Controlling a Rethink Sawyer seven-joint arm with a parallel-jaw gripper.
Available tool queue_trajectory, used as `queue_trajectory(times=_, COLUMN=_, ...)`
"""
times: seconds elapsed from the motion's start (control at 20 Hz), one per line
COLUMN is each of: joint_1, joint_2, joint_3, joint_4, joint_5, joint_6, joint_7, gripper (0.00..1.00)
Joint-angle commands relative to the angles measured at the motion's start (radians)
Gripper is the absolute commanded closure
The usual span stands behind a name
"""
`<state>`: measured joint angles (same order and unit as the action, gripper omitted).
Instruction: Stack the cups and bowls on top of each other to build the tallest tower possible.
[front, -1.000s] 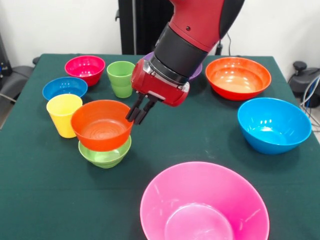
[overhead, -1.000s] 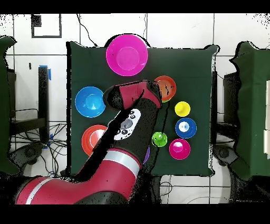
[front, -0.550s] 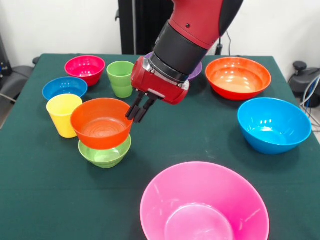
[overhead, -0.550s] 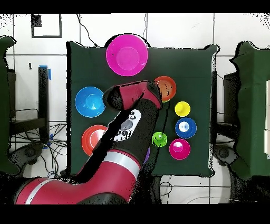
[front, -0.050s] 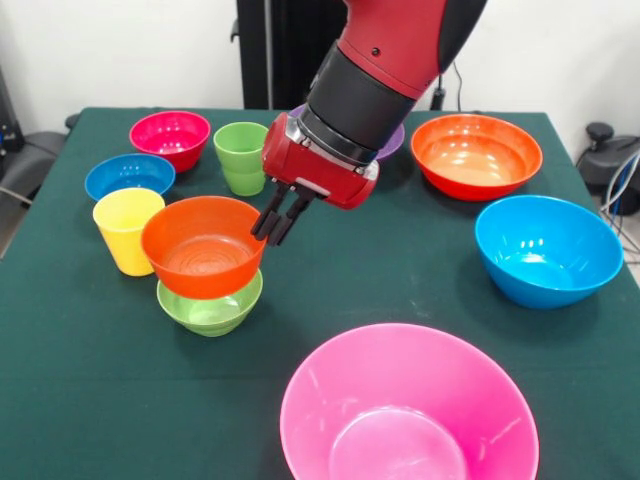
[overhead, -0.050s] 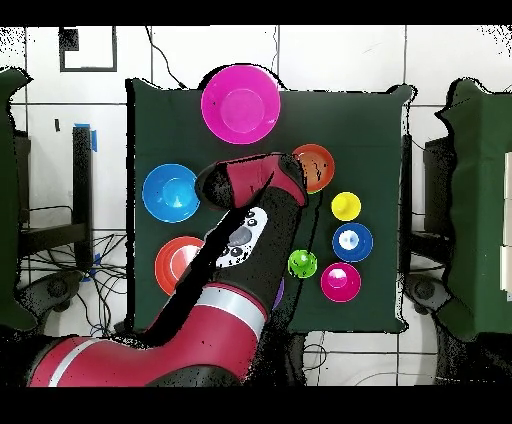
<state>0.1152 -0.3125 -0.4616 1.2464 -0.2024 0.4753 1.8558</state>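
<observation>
My gripper (front, -0.050s: 272, 224) is shut on the right rim of the small orange-red bowl (front, -0.050s: 203, 250), which it holds slightly tilted directly over the small light-green bowl (front, -0.050s: 210, 308). I cannot tell whether the two bowls touch. From overhead the orange-red bowl (overhead, -0.050s: 316, 165) peeks out beside the arm, and the green bowl under it is hidden. The yellow cup (front, -0.050s: 127, 230) stands just left of this pair, and the light-green cup (front, -0.050s: 241, 157) stands behind it.
A small dark-blue bowl (front, -0.050s: 129, 176) and a magenta-red bowl (front, -0.050s: 170, 136) sit at the far left. A large orange bowl (front, -0.050s: 476, 153) and a light-blue bowl (front, -0.050s: 547, 250) are on the right, and the big pink bowl (front, -0.050s: 408, 410) is at the near edge. A purple bowl (front, -0.050s: 392, 143) shows behind the arm.
The gripper and the orange-red bowl have risen very slightly. Everything else is where it was.
</observation>
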Motion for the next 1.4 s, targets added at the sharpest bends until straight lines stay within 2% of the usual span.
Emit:
queue_trajectory(times=0.05, joint_1=0.004, joint_2=0.029, joint_3=0.121, joint_4=0.022, joint_5=0.001, joint_6=0.03, joint_7=0.072, gripper=1.0)
queue_trajectory(times=1.4, joint_1=-0.006, joint_2=0.053, joint_3=0.12, joint_4=-0.03, joint_5=0.001, joint_6=0.026, joint_7=0.065, gripper=1.0)
